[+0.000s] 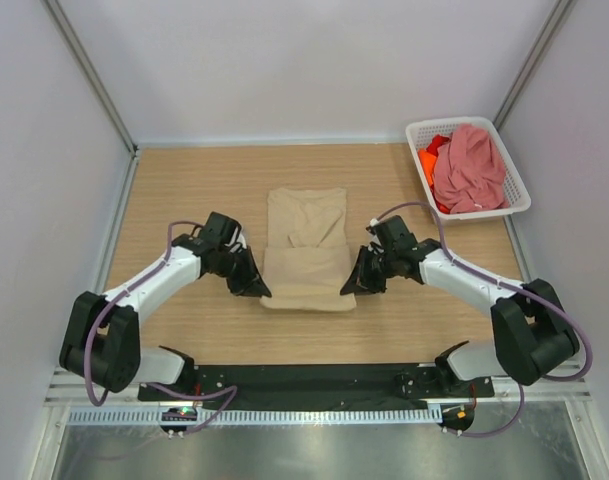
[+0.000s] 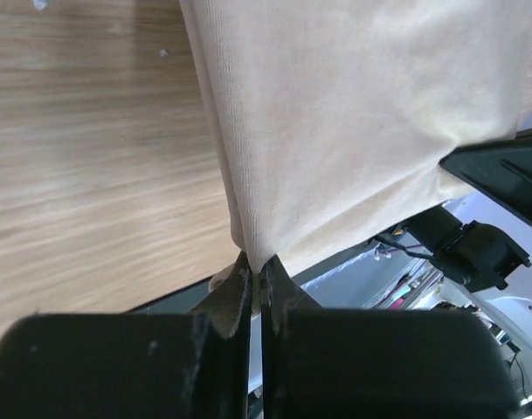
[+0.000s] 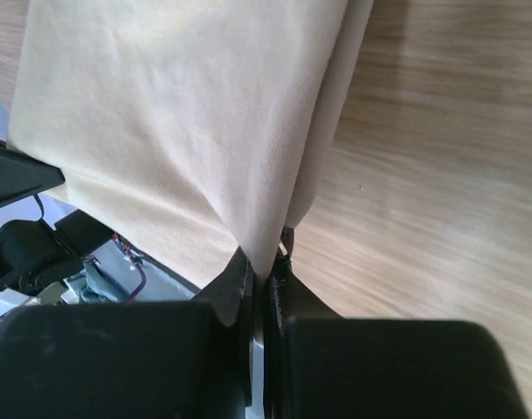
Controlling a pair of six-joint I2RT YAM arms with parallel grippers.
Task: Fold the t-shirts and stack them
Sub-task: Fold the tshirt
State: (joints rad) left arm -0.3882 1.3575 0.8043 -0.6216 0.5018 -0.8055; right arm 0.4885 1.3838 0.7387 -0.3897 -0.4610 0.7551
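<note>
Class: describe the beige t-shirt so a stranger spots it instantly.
At the middle of the wooden table lies the beige t-shirt, near corners pinched by the left hand and right hand. Unlike the pink t-shirt and orange t-shirt crumpled in the basket, it is partly folded.

A light wooden table [image 1: 184, 180] is closed in by plain white walls [image 1: 314, 60], with grey metal posts [image 1: 91, 75] at the back corners. A steel strip [image 1: 314, 455] runs along the near edge under soft, even light.
</note>
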